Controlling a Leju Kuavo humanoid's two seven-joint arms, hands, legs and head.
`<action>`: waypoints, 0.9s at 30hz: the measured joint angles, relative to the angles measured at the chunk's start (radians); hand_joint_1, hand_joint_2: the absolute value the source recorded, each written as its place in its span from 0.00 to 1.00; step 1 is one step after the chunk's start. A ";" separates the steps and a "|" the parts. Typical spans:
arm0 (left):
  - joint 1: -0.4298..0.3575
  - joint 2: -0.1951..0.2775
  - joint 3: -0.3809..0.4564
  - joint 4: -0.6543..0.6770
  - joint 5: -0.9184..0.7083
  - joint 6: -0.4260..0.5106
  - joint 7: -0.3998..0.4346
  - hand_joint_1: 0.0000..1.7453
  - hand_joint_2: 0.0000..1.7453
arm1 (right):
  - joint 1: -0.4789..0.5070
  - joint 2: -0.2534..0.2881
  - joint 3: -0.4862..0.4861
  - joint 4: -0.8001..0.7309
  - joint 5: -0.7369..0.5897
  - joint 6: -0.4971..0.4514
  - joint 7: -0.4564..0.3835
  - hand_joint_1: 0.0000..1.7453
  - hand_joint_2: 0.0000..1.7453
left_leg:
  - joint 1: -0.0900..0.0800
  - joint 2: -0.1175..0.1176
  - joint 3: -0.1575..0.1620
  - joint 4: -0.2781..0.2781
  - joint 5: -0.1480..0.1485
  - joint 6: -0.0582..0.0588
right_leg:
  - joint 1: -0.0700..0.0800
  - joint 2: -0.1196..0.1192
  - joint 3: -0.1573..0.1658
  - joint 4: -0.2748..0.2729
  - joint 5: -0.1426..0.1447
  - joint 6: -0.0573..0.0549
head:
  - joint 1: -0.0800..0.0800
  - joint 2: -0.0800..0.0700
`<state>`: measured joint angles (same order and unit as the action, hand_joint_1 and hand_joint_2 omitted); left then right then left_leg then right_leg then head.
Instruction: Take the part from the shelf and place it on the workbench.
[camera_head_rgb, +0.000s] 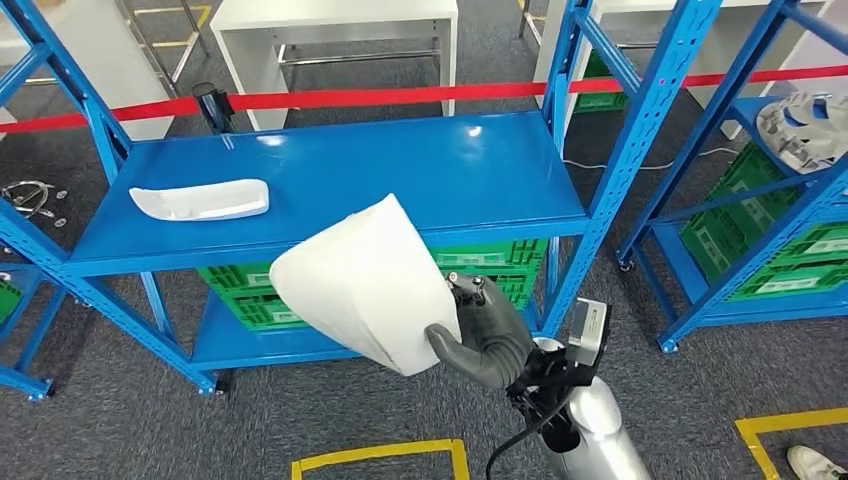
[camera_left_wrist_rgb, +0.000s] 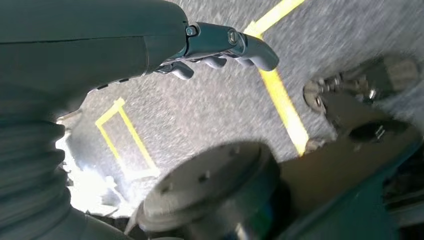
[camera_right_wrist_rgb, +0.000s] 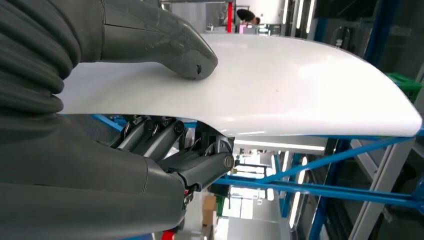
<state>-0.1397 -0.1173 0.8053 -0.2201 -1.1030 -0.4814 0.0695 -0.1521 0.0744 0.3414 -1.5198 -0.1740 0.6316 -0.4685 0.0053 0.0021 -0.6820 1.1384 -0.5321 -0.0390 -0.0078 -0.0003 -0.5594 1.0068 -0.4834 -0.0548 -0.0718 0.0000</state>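
Holding one white part (camera_head_rgb: 355, 285), right hand (camera_head_rgb: 487, 335); second part (camera_head_rgb: 200, 200) on shelf (camera_head_rgb: 400, 170)

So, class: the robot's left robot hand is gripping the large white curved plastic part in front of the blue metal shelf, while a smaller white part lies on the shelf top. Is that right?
Not quite: the right robot hand grips the large white curved plastic part, as the head view shows. The rest stands: it is in front of the blue metal shelf, and the smaller white part lies on top.
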 joint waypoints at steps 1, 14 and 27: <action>0.001 -0.001 0.000 0.000 0.002 0.000 -0.001 0.00 1.00 | 0.002 0.000 0.000 0.001 0.004 -0.004 0.000 1.00 1.00 | 0.002 -0.001 -0.013 0.063 -0.044 -0.005 | 0.000 -0.001 -0.016 0.000 0.013 0.000 | -0.001 0.000; 0.002 0.001 0.000 0.000 -0.022 0.000 0.005 0.00 1.00 | 0.033 -0.009 -0.010 -0.001 0.020 -0.040 -0.003 1.00 1.00 | 0.005 0.000 0.177 -0.137 0.013 0.047 | -0.010 0.001 -0.138 0.069 0.045 0.067 | 0.001 0.000; -0.001 -0.002 0.000 -0.002 -0.030 0.000 0.002 0.00 1.00 | 0.030 -0.010 -0.012 -0.003 0.034 -0.034 -0.002 1.00 1.00 | -0.001 0.006 0.031 -0.117 0.147 0.018 | 0.013 -0.001 0.075 -0.008 -0.061 0.023 | 0.003 0.000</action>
<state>-0.1403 -0.1192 0.8054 -0.2220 -1.1330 -0.4814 0.0717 -0.1225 0.0641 0.3293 -1.5230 -0.1404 0.5977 -0.4700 0.0043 0.0085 -0.6510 1.0215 -0.3850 -0.0213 0.0053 -0.0012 -0.4849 0.9984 -0.5448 -0.0315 -0.0691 0.0000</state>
